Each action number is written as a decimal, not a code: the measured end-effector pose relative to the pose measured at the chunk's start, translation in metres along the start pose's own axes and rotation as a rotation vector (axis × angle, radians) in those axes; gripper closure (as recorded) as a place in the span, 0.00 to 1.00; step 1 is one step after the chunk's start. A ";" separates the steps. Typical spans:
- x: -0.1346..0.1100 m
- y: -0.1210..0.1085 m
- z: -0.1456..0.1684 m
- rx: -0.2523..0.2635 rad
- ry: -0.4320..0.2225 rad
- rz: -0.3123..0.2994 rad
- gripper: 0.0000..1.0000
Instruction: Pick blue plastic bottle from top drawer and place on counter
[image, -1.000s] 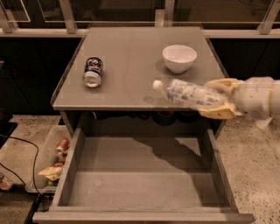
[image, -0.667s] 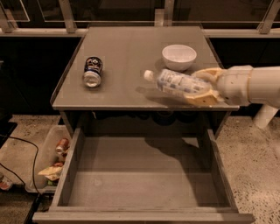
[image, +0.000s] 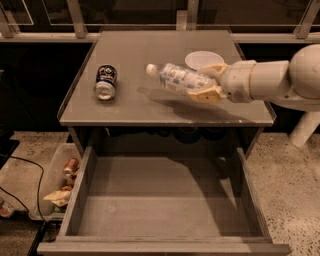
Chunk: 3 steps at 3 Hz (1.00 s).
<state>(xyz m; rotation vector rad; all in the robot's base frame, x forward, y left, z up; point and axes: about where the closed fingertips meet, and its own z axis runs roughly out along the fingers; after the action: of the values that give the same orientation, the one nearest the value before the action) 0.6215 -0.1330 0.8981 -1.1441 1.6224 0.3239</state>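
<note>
My gripper (image: 206, 82) reaches in from the right and is shut on the blue plastic bottle (image: 176, 78), a clear bottle with a white cap and a white-and-blue label. The bottle lies nearly level, cap pointing left, held a little above the middle of the counter (image: 145, 107); its shadow falls on the counter just below it. The top drawer (image: 160, 205) is pulled open below the counter, and its grey floor shows nothing on it.
A blue-and-silver drink can (image: 105, 82) lies on its side at the counter's left. A white bowl (image: 200, 59) stands at the back right, partly behind the gripper. A bin with litter (image: 60, 187) sits on the floor left of the drawer.
The gripper has carried the bottle leftward from the counter's right edge to above its middle. The can and bowl have not moved.
</note>
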 end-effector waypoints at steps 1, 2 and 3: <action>-0.005 0.002 0.032 -0.023 -0.011 0.022 1.00; 0.001 0.007 0.059 -0.041 -0.005 0.047 1.00; 0.008 0.011 0.076 -0.054 0.001 0.069 1.00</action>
<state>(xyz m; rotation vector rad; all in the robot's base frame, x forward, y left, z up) 0.6588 -0.0781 0.8581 -1.1307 1.6655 0.4144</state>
